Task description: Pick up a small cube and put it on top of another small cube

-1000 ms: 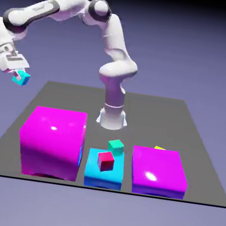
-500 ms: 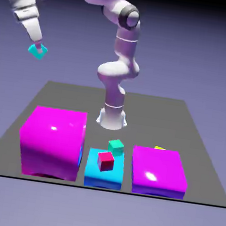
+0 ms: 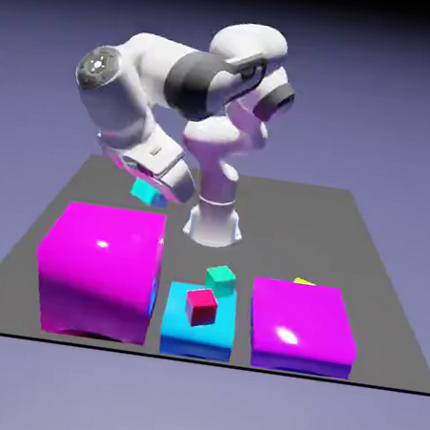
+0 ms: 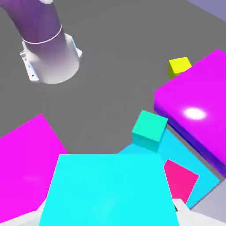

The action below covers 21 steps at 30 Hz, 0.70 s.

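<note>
Swung down from high left, now well above tabletop (image 3: 350, 238); fingers (image 3: 157, 191) clamped on cyan cube (image 3: 147, 191) higher than big magenta block (image 3: 100, 270).

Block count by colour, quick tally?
Magenta: 2, the tall block and the flat block
Cyan: 2, the small cube in the gripper and the cyan block
Green: 1
Red: 1
Yellow: 1
Total: 7
</note>
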Motion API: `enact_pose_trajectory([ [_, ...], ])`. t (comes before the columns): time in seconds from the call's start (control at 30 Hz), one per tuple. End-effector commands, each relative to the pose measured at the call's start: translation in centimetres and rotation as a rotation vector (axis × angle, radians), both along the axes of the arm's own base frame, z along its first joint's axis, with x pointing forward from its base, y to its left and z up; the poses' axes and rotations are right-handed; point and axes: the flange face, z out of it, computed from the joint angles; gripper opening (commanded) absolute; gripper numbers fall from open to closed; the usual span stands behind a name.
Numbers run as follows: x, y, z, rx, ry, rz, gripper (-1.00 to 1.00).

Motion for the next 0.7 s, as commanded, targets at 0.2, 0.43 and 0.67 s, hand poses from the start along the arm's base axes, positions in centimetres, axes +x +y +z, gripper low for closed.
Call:
enact_pose_trajectory([
  [0.2, 2.1, 6.2, -14.6, 0.214, 0.249, 0.157, -1.0],
  [0.43, -0.1, 7.6, -18.8, 0.242, 0.273, 0.168, -1.0],
  [0.67, -1.5, 8.0, -20.1, 0.241, 0.274, 0.168, 1.0],
])
